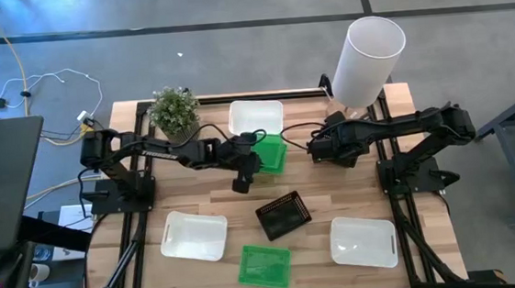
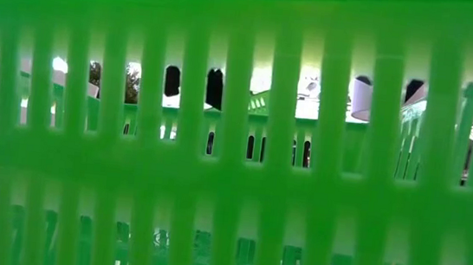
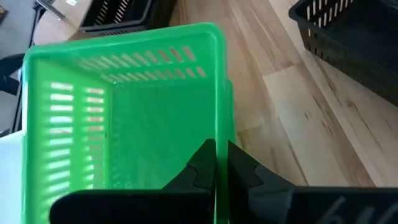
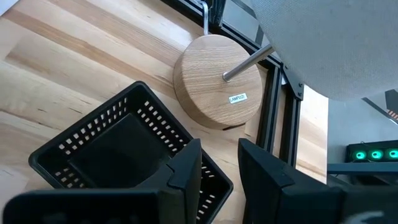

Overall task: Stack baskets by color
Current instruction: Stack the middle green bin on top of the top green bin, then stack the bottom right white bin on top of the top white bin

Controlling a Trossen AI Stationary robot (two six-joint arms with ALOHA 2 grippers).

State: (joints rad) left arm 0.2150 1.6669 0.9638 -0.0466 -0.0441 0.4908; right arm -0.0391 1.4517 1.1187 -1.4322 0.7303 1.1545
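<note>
Green basket [image 2: 232, 176] (low view's screen)

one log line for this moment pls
left gripper: shut on green basket wall | right gripper: part open above black basket | loose: white, green, black baskets

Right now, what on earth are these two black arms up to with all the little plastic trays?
They are sorting mesh-sided plastic baskets by colour. The left gripper is shut on the rim of a bright green basket near the middle of the wooden table. The right gripper is part open above a black basket beside the round wooden lamp base. Loose on the table lie three white baskets, another green basket and another black basket.
</note>
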